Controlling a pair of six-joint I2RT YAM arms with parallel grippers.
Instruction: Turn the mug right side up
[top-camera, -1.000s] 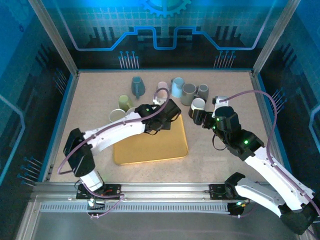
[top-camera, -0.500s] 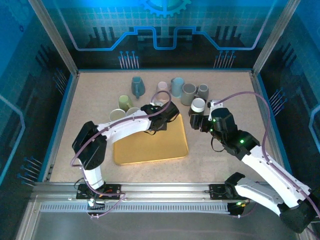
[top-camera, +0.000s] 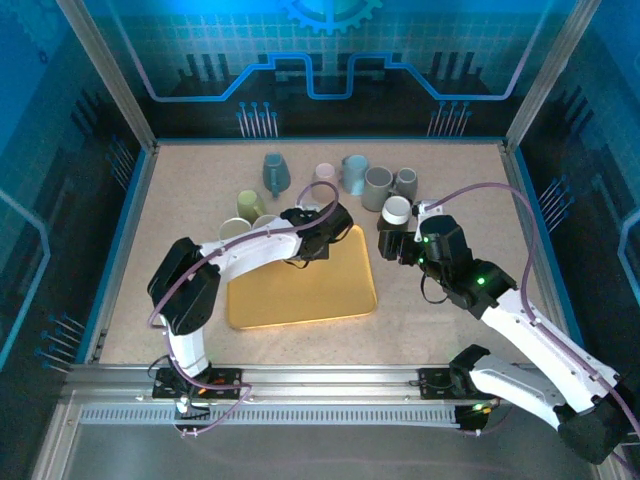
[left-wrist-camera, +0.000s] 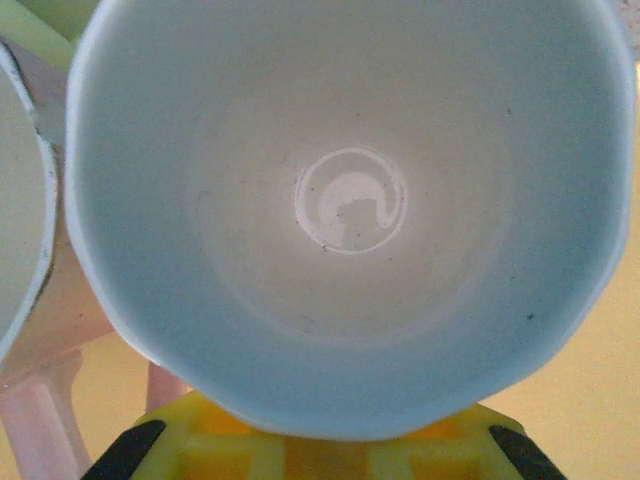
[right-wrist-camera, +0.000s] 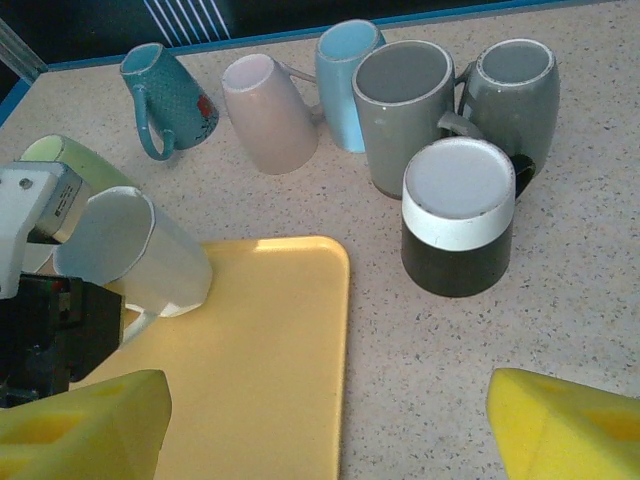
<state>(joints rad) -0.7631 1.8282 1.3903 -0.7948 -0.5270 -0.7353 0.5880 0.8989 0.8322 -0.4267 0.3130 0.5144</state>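
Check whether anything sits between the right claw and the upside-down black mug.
Nothing visible. Open right claw faces the black mug across bare table; grey mugs stand behind it, yellow tray to the left.

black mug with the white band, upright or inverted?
Inverted: the black mug shows a flat closed base on top, unlike the open-mouthed grey mug behind it.

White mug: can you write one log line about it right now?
left claw: shut on white mug, tilted at yellow tray corner | right claw: open, facing upside-down black mug
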